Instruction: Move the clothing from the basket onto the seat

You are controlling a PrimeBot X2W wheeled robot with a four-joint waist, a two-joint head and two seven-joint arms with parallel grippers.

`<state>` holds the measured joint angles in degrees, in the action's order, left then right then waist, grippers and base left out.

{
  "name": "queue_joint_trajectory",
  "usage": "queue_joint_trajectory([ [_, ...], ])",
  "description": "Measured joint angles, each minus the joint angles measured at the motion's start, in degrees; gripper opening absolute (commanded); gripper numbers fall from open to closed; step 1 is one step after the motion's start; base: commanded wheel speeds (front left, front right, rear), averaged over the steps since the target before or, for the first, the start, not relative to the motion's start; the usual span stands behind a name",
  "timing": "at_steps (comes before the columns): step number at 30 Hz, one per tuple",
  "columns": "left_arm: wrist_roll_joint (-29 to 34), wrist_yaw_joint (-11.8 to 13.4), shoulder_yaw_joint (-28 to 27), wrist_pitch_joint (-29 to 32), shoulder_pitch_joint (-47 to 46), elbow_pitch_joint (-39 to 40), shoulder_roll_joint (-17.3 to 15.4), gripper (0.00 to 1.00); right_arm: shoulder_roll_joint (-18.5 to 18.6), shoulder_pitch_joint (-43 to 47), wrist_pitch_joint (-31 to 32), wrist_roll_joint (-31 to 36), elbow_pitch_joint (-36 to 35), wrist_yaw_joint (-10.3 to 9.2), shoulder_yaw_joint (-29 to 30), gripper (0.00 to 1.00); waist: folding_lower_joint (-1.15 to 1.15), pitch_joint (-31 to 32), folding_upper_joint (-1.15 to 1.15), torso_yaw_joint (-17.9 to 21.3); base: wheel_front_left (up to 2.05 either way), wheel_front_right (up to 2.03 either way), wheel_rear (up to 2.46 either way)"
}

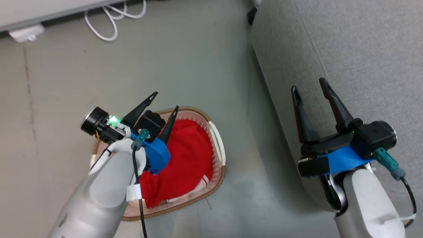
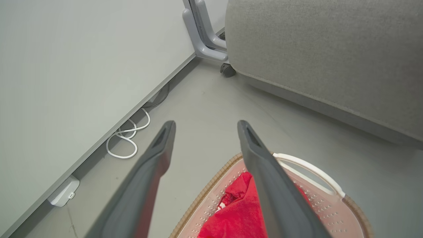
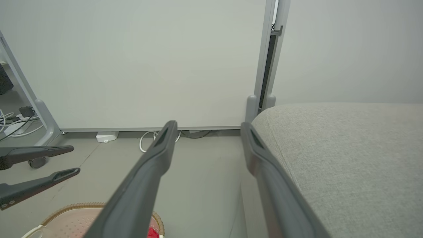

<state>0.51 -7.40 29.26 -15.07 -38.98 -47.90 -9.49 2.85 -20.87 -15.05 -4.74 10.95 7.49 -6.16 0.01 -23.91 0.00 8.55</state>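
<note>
Bright red clothing (image 1: 185,158) with a strip of white trim lies bunched in the cream perforated basket (image 1: 218,145) with a brown woven rim, on the floor at centre left. My left gripper (image 1: 165,100) hovers open over the basket's far left part, nothing between its fingers; in the left wrist view the red clothing (image 2: 238,211) and basket (image 2: 317,201) lie below its fingers. My right gripper (image 1: 307,84) stands open above the front edge of the grey seat (image 1: 363,49), empty. The seat (image 3: 347,158) takes up the right of the right wrist view, where the left gripper (image 3: 71,160) shows at far left.
A white cable (image 1: 109,19) loops on the floor by the pale wall panel, near a white wall box (image 1: 26,33). A grey caster foot (image 2: 228,70) stands at the seat's far corner. Bare grey floor lies between basket and seat.
</note>
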Motion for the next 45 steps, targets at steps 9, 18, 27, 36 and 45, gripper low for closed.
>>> queue_joint_trajectory([
  [9, -1.76, 0.00, 14.78, 0.11, -9.79, -12.52, -1.03, 1.00, 0.01, -4.40, 0.00, -0.98, -2.47, 0.00, -0.70, 1.00, 0.00, -9.48, 0.00, 3.88, 0.00, 0.00, 0.00],
  [18, -5.72, -0.01, 25.93, 4.03, -16.76, -21.60, -2.08, 1.00, 0.01, -7.30, 0.00, -2.05, -4.70, 0.00, -0.56, 1.00, 0.00, -18.66, 0.00, 6.68, 0.00, 0.00, 0.00],
  [27, -11.60, -0.01, 29.66, 12.28, -19.07, -24.74, -3.80, 1.00, 0.01, -8.25, 0.00, -2.52, -5.57, 0.00, -0.23, 1.00, 0.00, -24.64, 0.00, 7.35, 0.00, 0.00, 0.00],
  [36, -17.35, 0.40, 26.80, 18.01, -19.68, -25.54, -3.87, 1.00, 0.01, -8.41, 0.00, -2.90, -5.55, 0.00, -0.22, 1.00, 0.00, -25.15, 0.00, 6.03, 0.00, 0.00, 0.00],
  [45, -27.48, 1.05, 18.47, 25.84, -18.96, -25.84, -3.38, 1.00, 0.01, -8.81, 0.00, -3.10, -5.89, 0.00, -0.16, 1.00, -0.01, -25.92, 0.00, 5.58, 0.00, 0.00, 0.00],
])
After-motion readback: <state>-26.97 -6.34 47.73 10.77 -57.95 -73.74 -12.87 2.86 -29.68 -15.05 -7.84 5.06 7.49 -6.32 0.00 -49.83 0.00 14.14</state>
